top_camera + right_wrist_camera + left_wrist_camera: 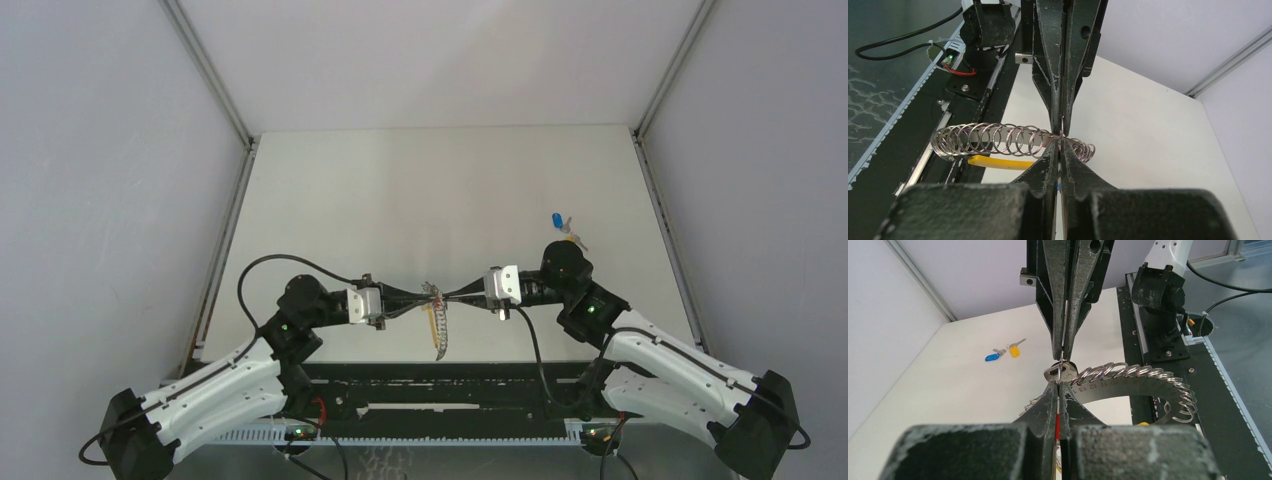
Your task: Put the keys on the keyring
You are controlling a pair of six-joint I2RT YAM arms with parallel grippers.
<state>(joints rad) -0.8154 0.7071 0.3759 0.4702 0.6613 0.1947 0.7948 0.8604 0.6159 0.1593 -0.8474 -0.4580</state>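
Observation:
The keyring [438,322] is a curved numbered metal strip strung with several split rings and a yellow section; it hangs between both grippers above the table. It shows in the left wrist view [1128,376] and the right wrist view [993,140]. My left gripper [424,292] [1060,383] and my right gripper [450,293] [1060,143] meet tip to tip, each shut on one thin split ring of the keyring. A silver key head [1052,373] sits on that ring at the tips. A blue key [557,221] [992,357] and a yellow key [572,238] [1014,351] lie on the table by the right arm.
The white table [420,190] is walled at left, right and back. A black rail with cables [440,400] runs along the near edge between the arm bases. The right arm's base [1160,295] stands close behind the keyring in the left wrist view.

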